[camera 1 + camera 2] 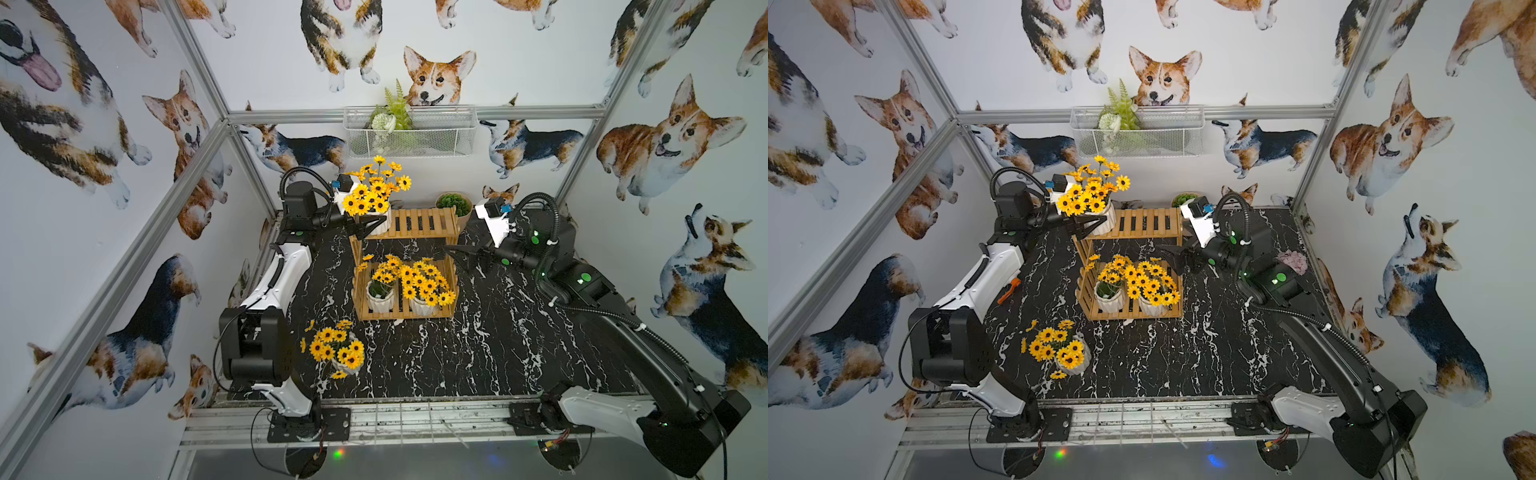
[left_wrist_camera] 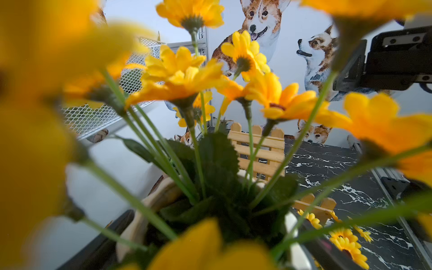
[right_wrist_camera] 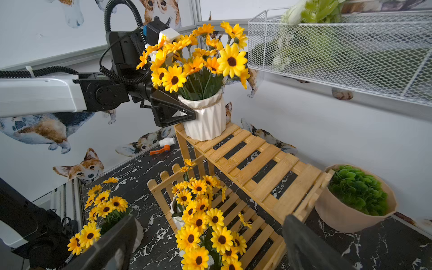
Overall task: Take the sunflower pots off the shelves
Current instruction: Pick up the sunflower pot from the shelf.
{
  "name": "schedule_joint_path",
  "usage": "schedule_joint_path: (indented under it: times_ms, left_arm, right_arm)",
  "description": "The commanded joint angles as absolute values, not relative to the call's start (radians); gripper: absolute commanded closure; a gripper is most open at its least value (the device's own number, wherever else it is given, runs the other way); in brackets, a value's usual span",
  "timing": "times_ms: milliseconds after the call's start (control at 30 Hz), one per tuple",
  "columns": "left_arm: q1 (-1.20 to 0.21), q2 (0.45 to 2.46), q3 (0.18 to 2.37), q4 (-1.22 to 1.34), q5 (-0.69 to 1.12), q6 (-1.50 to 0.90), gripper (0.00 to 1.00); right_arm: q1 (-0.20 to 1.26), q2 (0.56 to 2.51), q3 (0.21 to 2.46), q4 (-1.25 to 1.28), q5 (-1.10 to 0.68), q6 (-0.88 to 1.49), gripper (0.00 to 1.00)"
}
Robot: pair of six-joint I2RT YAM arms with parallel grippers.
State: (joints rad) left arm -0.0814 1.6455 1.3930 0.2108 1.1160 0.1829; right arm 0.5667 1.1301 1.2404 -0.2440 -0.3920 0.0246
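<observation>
Grasp step: our left gripper [image 1: 371, 224], jaws wide, straddles the white ribbed sunflower pot [image 3: 205, 118] at the upper left end of the slatted wooden shelves [image 1: 419, 224]. We should close and lift next. Our right gripper [image 1: 464, 255] gapes empty.

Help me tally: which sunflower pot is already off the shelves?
The sunflower pot standing on the black table in front of the shelves; the other three sit on them.

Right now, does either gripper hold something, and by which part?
Nothing is held. The left gripper stands open around the side wall of the sunflower pot on the top shelf; the right gripper is open and empty.
</observation>
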Motion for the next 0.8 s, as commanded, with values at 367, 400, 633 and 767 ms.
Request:
schedule_joint_path:
  times_ms: [367,400,633,767]
  left_arm:
    - [-0.101,1.68,1.42,0.231,1.117,0.173,0.0]
    - [-0.102,1.68,1.42,0.231,1.118,0.172,0.0]
    - [-0.106,1.687,1.425,0.23,1.114,0.171,0.0]
    - [-0.106,1.683,1.425,0.219,1.103,0.178,0.02]
  right_arm:
    - [0.566,1.126,1.232,-0.242,-0.387,0.005,0.0]
    - [0.566,1.126,1.232,-0.242,-0.387,0.005,0.0]
    - [0.566,1.126,1.232,-0.243,-0.387,0.004,0.0]
    - [0.566,1.126,1.233,-0.242,-0.387,0.003,0.0]
